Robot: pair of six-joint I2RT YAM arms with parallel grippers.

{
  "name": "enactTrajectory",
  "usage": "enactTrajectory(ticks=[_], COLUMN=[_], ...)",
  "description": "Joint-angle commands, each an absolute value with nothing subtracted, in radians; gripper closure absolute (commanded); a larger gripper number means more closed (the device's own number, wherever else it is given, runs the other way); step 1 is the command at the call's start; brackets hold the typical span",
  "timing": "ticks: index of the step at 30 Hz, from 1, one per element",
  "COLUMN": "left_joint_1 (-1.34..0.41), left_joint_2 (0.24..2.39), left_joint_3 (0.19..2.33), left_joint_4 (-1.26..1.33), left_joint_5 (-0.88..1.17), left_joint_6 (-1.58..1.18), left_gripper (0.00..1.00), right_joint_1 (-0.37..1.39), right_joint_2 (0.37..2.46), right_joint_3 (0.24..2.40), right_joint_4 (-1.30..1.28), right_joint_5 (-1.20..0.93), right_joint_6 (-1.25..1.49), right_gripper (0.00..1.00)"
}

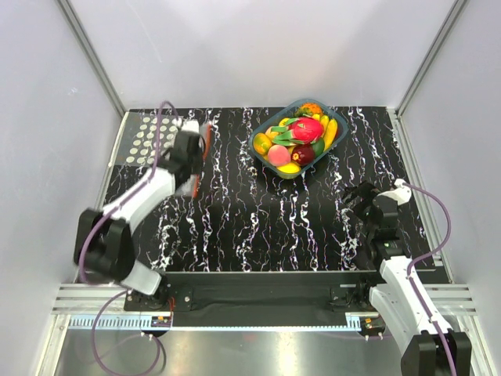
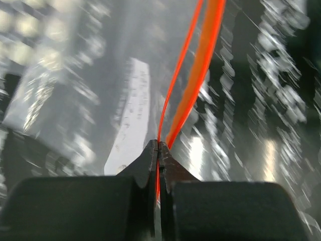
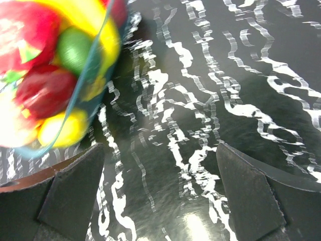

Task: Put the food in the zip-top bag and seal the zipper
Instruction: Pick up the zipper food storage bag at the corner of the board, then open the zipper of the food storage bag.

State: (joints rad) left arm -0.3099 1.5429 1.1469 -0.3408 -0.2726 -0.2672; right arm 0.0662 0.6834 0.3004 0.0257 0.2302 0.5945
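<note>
My left gripper [image 1: 200,149] is at the far left of the mat, shut on the red-orange zipper [image 2: 200,65] of the clear zip-top bag [image 2: 125,80]. In the left wrist view the strip runs up and away from the pinched fingertips [image 2: 150,155] and the clear film hangs blurred to its left. The toy food [image 1: 301,139] lies heaped in the dark teal tray [image 1: 266,166] at the far middle; it also shows in the right wrist view [image 3: 45,90]. My right gripper [image 1: 354,205] is open and empty over the mat, near right of the tray.
A clear sheet with rows of white dots [image 1: 145,141] lies at the far left corner by my left gripper. The black marbled mat [image 1: 258,227] covers the table. White walls and metal frame posts close in the sides and back.
</note>
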Motion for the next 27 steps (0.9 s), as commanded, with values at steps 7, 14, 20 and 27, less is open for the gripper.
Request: enactTrajectory(ticks=[7, 14, 20, 27], left_joint_1=[-0.446, -0.576, -0.652, -0.681], left_joint_2=[1.142, 1.022, 0.990, 0.968], left_joint_3=[0.743, 0.583, 0.491, 0.393], left_joint_4=[-0.132, -0.012, 0.050, 0.212], left_joint_5=[-0.164, -0.156, -0.132, -0.072], left_joint_6=[-0.429, -0.505, -0.532, -0.555], left_gripper=[1.00, 1.00, 1.00, 1.00], right_joint_1=[0.067, 0.127, 0.463, 0.681], right_joint_2=[0.673, 0.831, 0.940, 1.119], right_joint_3=[0.327, 0.360, 0.431, 0.526], right_joint_4=[0.179, 0.313, 0.276, 0.319], right_joint_5=[-0.067, -0.360, -0.183, -0.037], right_joint_6=[0.517, 0.592, 0.655, 0.712], right_gripper=[0.08, 0.20, 0.19, 0.24])
